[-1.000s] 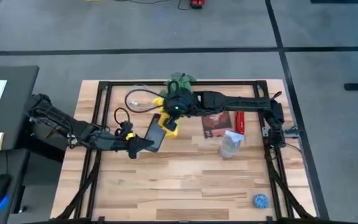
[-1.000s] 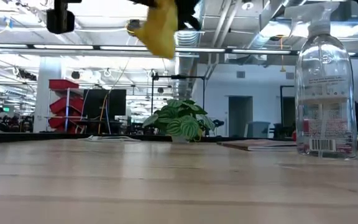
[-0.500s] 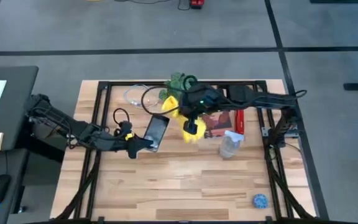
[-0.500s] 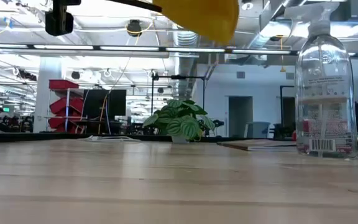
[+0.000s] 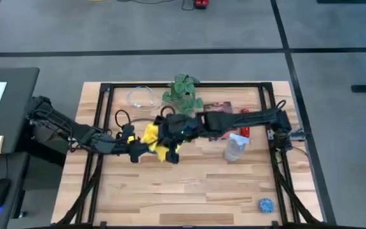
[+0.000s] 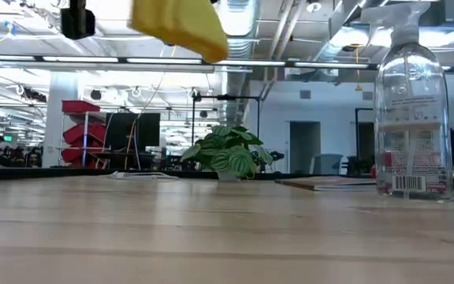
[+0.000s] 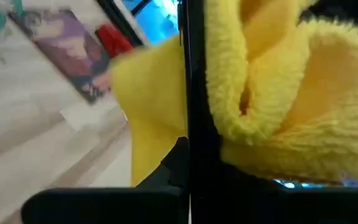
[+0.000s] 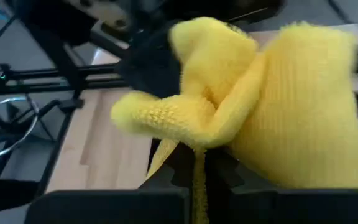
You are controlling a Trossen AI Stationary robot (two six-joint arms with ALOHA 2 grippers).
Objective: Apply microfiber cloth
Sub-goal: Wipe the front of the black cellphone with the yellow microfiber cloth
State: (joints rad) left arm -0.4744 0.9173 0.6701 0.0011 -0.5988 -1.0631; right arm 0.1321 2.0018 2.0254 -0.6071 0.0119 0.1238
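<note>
- The right gripper (image 5: 170,137) has swung back across the worktop (image 5: 189,184) from near the book (image 5: 218,108) half a second ago, and now sits over the left gripper (image 5: 143,147), carrying the microfiber cloth (image 5: 151,135) with it.
- The black phone, plainly seen in the left gripper in the earlier high views, is now covered from above by cloth and arm; in the left wrist view its dark edge (image 7: 194,93) runs straight through the picture with yellow pile on both sides.
- This suggests the cloth has met the phone again, so the wiping step looks under way rather than finished (how much of the screen has been covered cannot be judged).
- The right gripper is closed on the cloth: in its wrist view the fabric (image 8: 253,106) is bunched into folds just ahead of the fingers, a pinched seam running down between them.
- The left gripper appears clamped on the phone, presenting it edge-up; its fingertips are hidden behind the phone and the cloth.
- In the low view the cloth (image 6: 181,24) hangs high, well clear of the worktop surface (image 6: 227,237), so the contact is happening in the air.
- The clear bottle (image 5: 236,148), the plant (image 5: 183,89), the red marker (image 5: 244,129) and the small blue ball (image 5: 266,205) stand apart from the action.
- A likely risk: a bunched cloth wipes with only a small patch, and a firm push could shift the phone in its grip.
</note>
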